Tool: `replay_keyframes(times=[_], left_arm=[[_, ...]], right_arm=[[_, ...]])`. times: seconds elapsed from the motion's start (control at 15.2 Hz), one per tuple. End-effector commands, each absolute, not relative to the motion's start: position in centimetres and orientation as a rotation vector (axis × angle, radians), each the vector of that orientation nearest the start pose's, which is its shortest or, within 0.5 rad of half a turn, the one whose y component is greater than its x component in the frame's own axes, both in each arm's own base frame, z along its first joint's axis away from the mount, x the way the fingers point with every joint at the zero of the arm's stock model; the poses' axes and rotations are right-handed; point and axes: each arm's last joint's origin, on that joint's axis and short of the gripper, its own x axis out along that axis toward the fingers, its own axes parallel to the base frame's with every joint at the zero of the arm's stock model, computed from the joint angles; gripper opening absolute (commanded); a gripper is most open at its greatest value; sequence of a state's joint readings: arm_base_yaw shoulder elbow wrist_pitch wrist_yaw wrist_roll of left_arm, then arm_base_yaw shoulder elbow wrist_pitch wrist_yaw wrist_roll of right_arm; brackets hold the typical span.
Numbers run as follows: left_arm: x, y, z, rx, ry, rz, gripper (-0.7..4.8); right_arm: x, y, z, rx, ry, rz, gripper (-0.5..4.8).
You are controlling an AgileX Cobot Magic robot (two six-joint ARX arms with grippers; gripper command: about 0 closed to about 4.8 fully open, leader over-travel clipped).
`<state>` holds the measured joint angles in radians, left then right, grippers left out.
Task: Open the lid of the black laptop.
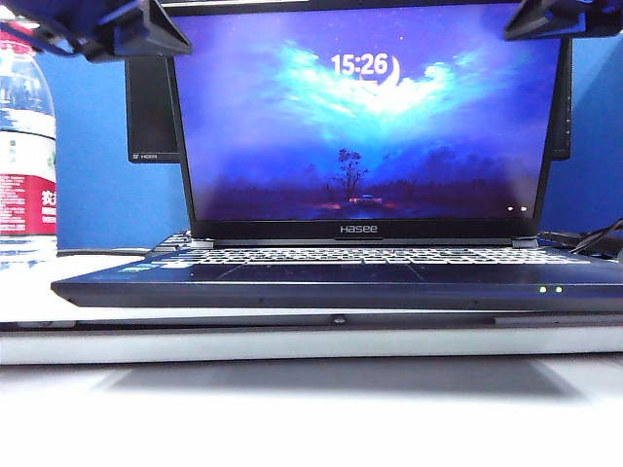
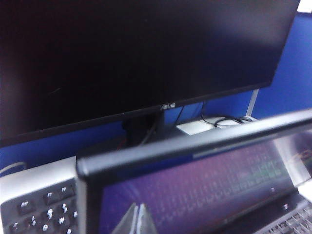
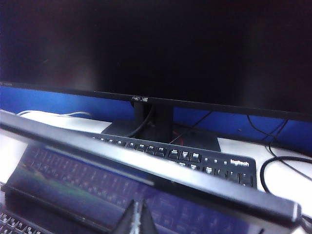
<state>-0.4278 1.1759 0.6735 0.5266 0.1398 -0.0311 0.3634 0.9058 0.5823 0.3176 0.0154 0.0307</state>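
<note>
The black laptop (image 1: 331, 284) sits facing the exterior camera with two green lights on its front edge. Its lid (image 1: 370, 117) is partly open and leans forward, the screen lit with a night scene and "15:26" above the "Hasee" bezel. My left gripper (image 1: 183, 41) hangs at the lid's upper left corner and my right gripper (image 1: 508, 31) at its upper right corner. In the left wrist view the left gripper (image 2: 138, 208) is shut and empty, just in front of the screen below the lid's top edge (image 2: 195, 144). The right gripper (image 3: 138, 204) is likewise shut and empty before the lid (image 3: 146, 163).
A water bottle (image 1: 24, 146) stands at the left. Behind the laptop are a dark ASUS monitor (image 3: 170, 48) on a stand, a black Logitech keyboard (image 3: 195, 158) and loose cables (image 3: 278, 163). The white table edge (image 1: 292, 342) runs in front.
</note>
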Motion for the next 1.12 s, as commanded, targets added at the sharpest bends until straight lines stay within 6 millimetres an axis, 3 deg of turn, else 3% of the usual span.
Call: replay_keyframes(times=[0.07, 0.46, 1.12], left_arm=[[23.8, -11.1, 29.5, -0.057, -0.126, -0.549, 0.21], [25.5, -11.9, 30.9, -0.023, -0.164, -0.556, 0.21], [28.8, -13.1, 30.9, 0.032, -0.151, -0.547, 0.21]], right_arm=[[19.9, 7.0, 30.2, 0.007, -0.042, 0.326, -0.06], [21.4, 6.9, 31.8, -0.028, -0.074, 0.314, -0.06], [24.1, 7.2, 33.1, -0.075, -0.073, 0.293, -0.06]])
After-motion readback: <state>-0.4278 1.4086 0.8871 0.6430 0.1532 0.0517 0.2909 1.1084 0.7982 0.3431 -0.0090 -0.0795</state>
